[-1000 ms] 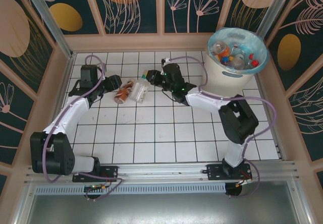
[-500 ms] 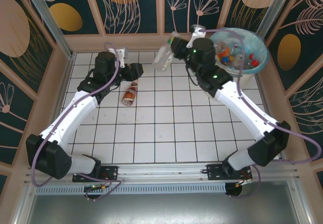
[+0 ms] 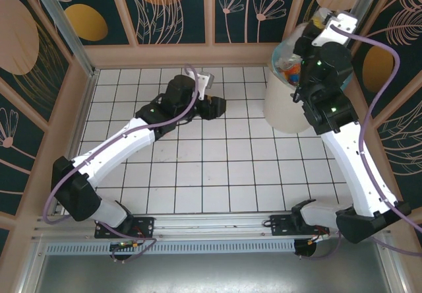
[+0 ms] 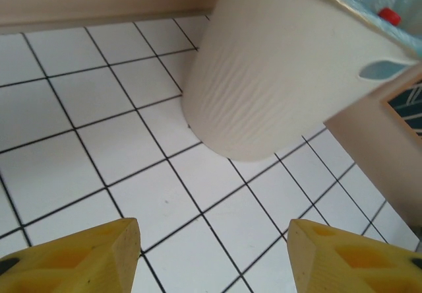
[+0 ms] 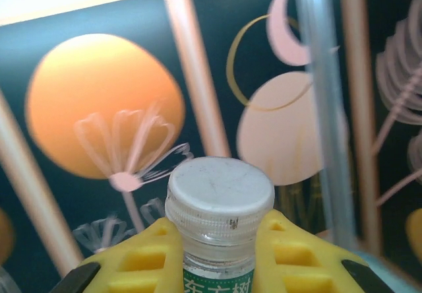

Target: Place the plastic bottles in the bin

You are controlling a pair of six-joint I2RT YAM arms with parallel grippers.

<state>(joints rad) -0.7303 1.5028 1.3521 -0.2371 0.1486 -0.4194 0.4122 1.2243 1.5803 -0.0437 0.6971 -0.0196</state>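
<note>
A clear plastic bottle (image 5: 219,197) with a white cap and a green label stands between my right gripper's (image 5: 219,243) yellow fingers, which are shut on its neck. From above, the right gripper (image 3: 315,32) is raised over the bin (image 3: 285,105), a cream-white tub lined with a light blue bag. Several bottles (image 3: 291,75) lie inside it. My left gripper (image 3: 216,106) hovers well above the tiles left of the bin, open. Bare floor shows between its yellow fingertips (image 4: 86,257), and the bin's wall (image 4: 277,75) stands just ahead. A red cap (image 4: 389,16) shows at the bin's rim.
The white tiled floor (image 3: 217,174) is fenced by low beige walls (image 3: 178,54) and patterned panels. A metal post (image 5: 323,108) rises close beside the held bottle. The bin fills the far right corner, close to the right wall (image 4: 376,128).
My right arm has lifted the bottle off the floor and swung it right, up over the bin. My left arm has reached right across the tiles toward the bin.
</note>
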